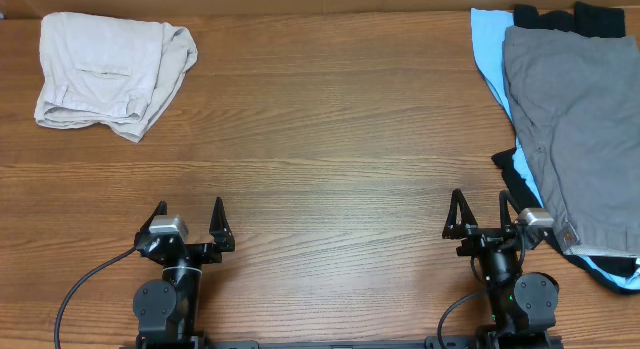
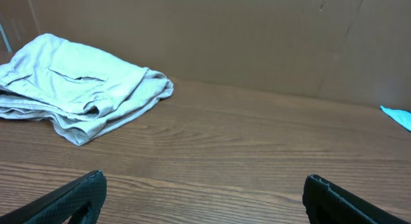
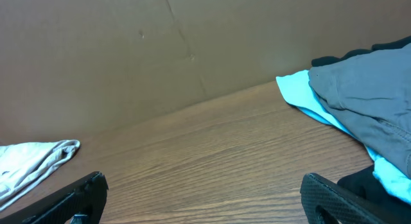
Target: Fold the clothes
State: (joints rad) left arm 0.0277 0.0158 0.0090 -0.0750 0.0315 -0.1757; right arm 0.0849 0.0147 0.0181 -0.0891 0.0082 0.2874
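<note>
Overhead view, and the grey shorts [image 1: 575,129] lie at the far right of the table [image 1: 330,139], spread long and flat and running off the right edge of the shot, with no fold in them that I can see. They top a pile rather than lying on bare wood: a light-blue garment [image 1: 487,49] peeks out along their left side and near end, and a black garment [image 1: 580,19] shows at the far end. The right gripper [image 1: 480,204] sits just beside the pile's near left corner, jaws wide, nothing between them. The left gripper [image 1: 189,211] is well apart on the other side, also wide and empty. In the far left corner the white shorts [image 1: 105,69] lie in a rough bundle. My read: the grey pair is untouched, so pulling it clear, smoothing it and every fold are all left to do
</note>
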